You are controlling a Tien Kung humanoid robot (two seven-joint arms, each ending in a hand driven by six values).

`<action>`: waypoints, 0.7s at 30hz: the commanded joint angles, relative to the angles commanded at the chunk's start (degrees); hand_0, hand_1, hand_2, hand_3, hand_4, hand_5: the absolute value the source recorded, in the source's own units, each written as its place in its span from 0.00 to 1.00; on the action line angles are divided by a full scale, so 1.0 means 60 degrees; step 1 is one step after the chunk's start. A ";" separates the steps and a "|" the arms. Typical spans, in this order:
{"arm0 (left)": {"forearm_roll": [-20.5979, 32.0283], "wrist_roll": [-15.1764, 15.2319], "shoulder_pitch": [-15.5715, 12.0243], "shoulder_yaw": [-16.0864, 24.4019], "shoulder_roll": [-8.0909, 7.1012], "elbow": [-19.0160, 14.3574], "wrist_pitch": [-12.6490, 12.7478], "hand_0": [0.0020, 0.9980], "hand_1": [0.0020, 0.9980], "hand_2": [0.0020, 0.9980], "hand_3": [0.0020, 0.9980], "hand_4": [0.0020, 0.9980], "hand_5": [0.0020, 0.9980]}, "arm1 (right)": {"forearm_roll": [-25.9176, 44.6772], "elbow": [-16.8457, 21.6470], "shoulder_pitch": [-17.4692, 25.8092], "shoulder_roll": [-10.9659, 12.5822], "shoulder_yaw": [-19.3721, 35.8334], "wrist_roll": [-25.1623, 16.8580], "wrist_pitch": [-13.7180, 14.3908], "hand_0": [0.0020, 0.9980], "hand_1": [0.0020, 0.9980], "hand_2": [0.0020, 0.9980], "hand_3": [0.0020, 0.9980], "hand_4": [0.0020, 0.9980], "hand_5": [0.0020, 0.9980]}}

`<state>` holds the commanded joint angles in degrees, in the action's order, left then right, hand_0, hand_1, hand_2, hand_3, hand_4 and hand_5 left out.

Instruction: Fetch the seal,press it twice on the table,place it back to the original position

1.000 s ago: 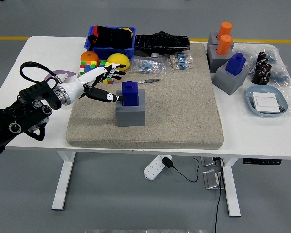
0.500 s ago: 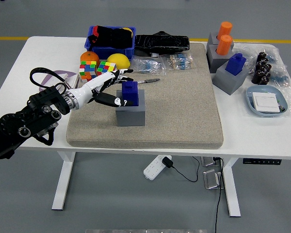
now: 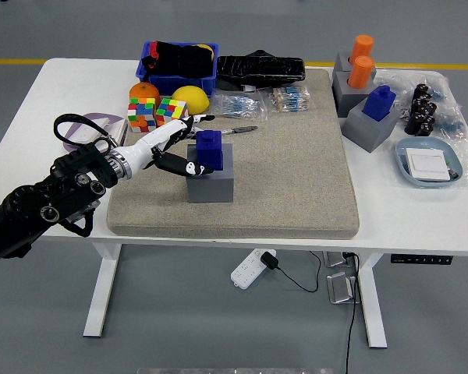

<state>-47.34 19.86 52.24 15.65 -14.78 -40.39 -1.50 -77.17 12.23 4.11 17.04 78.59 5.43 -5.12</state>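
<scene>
Sitting just right of robot hand (image 3: pixel 175 144): seal (image 3: pixel 210 150).

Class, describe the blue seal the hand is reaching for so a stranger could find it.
On the beige felt mat, left of centre, stands a grey block holder. The blue seal sits on top of it, beside the left hand, while another blue seal stands far right.

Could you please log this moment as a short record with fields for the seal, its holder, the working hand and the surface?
seal: blue seal, upright in its holder
holder: grey block on the mat
left hand: left hand at the seal's left side, fingers spread, thumb near its base, no grip visible yet
right hand: not in view
surface: beige mat on the white table
task stage: seal not yet lifted
</scene>
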 joint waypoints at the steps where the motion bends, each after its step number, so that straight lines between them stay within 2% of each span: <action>1: 0.0003 0.0001 0.0006 0.0018 0.0010 0.0004 0.0005 0.93 0.81 0.77 0.98 0.84 0.00 | -0.0005 0.0000 0.0006 0.0000 0.0002 -0.0001 0.0002 0.76 0.68 0.68 0.62 0.77 0.51; 3: -0.0007 0.0005 0.0021 0.0031 0.0025 0.0014 0.0014 0.91 0.78 0.75 0.97 0.81 0.00 | -0.0008 0.0002 0.0003 0.0000 0.0002 -0.0001 -0.0001 0.76 0.68 0.68 0.62 0.77 0.51; 8: 0.0023 -0.0003 0.0044 0.0046 0.0095 0.0023 0.0057 0.91 0.78 0.75 0.97 0.81 0.00 | -0.0015 0.0003 -0.0002 -0.0018 0.0040 -0.0001 -0.0003 0.76 0.68 0.68 0.62 0.77 0.51; 9: 0.0016 -0.0007 0.0048 0.0033 0.0108 0.0030 0.0076 0.89 0.73 0.69 0.95 0.79 0.00 | -0.0013 0.0001 -0.0002 -0.0021 0.0045 0.0000 -0.0002 0.76 0.68 0.68 0.62 0.77 0.51; 20: -0.0027 0.0013 0.0040 -0.0048 0.0185 0.0082 0.0206 0.87 0.69 0.66 0.94 0.77 0.00 | -0.0040 -0.0006 -0.0003 -0.0029 0.0075 -0.0007 0.0013 0.76 0.68 0.68 0.62 0.77 0.51; 21: -0.0004 0.0012 0.0046 -0.0060 0.0191 0.0098 0.0219 0.85 0.59 0.60 0.93 0.73 0.00 | -0.0037 -0.0004 -0.0005 -0.0031 0.0072 -0.0008 0.0013 0.76 0.68 0.68 0.62 0.77 0.50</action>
<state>-47.36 19.93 52.52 15.29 -13.64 -39.80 -0.18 -77.39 12.20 4.08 16.85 79.02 5.38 -5.04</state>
